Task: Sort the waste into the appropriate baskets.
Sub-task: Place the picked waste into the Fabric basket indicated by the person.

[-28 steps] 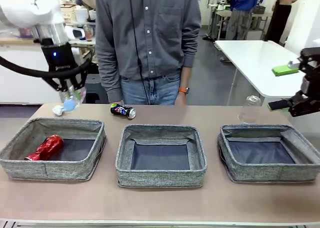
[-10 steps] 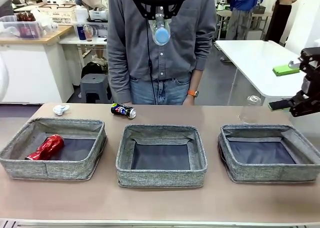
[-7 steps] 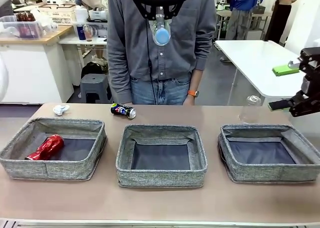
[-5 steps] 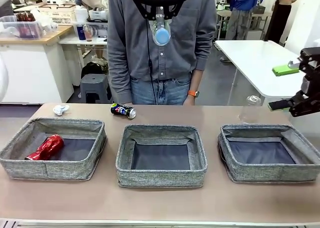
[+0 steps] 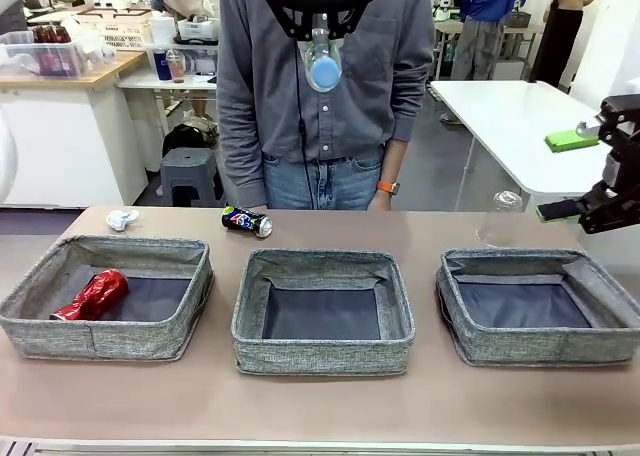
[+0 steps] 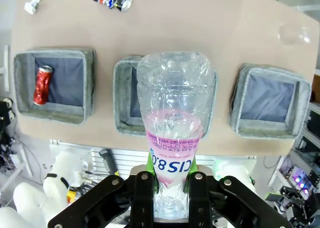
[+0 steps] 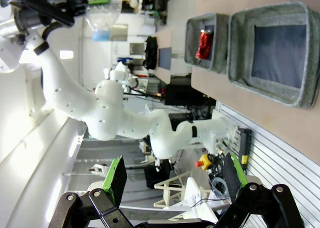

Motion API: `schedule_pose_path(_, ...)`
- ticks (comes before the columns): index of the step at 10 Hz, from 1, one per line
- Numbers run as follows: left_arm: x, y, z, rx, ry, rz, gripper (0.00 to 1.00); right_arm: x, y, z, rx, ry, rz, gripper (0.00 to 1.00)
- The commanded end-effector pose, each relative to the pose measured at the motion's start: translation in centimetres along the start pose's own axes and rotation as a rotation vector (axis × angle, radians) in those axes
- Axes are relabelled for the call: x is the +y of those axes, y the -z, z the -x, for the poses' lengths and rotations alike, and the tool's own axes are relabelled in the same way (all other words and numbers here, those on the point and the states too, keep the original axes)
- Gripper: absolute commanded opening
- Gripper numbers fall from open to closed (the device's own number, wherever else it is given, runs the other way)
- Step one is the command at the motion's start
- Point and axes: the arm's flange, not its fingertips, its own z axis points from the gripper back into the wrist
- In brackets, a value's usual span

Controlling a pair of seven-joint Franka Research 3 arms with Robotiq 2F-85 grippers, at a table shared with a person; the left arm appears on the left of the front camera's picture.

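Observation:
High over the middle basket [image 5: 322, 354], my left gripper [image 5: 321, 18] is shut on a clear plastic bottle [image 5: 322, 64] that is about level, with its bluish end toward the front camera. From the left wrist, the bottle [image 6: 175, 118] with its pink label is between the fingers [image 6: 169, 180], over the middle basket [image 6: 122, 105]. A red can [image 5: 92, 294] lies in the left basket [image 5: 105, 341]. A dark can [image 5: 246, 221] and a white paper ball [image 5: 122, 218] lie on the far side of the table. My right gripper [image 5: 566, 174] is open and holds nothing, beyond the right basket [image 5: 540, 348].
A clear cup [image 5: 498, 219] stands on the table behind the right basket. A person in a grey shirt [image 5: 300, 126] stands at the far edge, behind the held bottle. In the right wrist view the green pads [image 7: 117, 180] are wide apart, with two baskets [image 7: 265, 88] far off.
Nothing has moved over the last second. Since the earliest frame my left gripper has carried the bottle from the far left up to high above the middle basket.

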Motion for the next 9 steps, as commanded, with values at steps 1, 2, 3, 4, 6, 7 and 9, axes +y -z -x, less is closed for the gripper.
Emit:
schedule_pose_path(1, 0.1, -0.15, 0.4, -0.008, -0.015, -0.01, 0.21, 0.44, -0.01, -0.22, -0.007, -0.01, -0.027, 1.0)
schedule_pose_path(2, 0.1, -0.15, 0.4, -0.008, -0.015, -0.01, 0.21, 0.44, -0.01, -0.22, -0.007, -0.01, -0.027, 1.0)
schedule_pose_path(3, 0.1, -0.15, 0.4, -0.008, -0.015, -0.01, 0.21, 0.44, -0.01, -0.22, -0.007, -0.01, -0.027, 1.0)
schedule_pose_path(4, 0.1, -0.15, 0.4, -0.008, -0.015, -0.01, 0.21, 0.44, -0.01, -0.22, -0.007, -0.01, -0.027, 1.0)
schedule_pose_path(6, 0.1, -0.15, 0.4, -0.008, -0.015, -0.01, 0.21, 0.44, -0.01, -0.22, -0.007, -0.01, -0.027, 1.0)
schedule_pose_path(7, 0.1, -0.15, 0.4, -0.008, -0.015, -0.01, 0.21, 0.44, -0.01, -0.22, -0.007, -0.01, -0.027, 1.0)
schedule_pose_path(9, 0.1, -0.15, 0.4, -0.008, -0.015, -0.01, 0.21, 0.44, -0.01, -0.22, -0.007, -0.01, -0.027, 1.0)
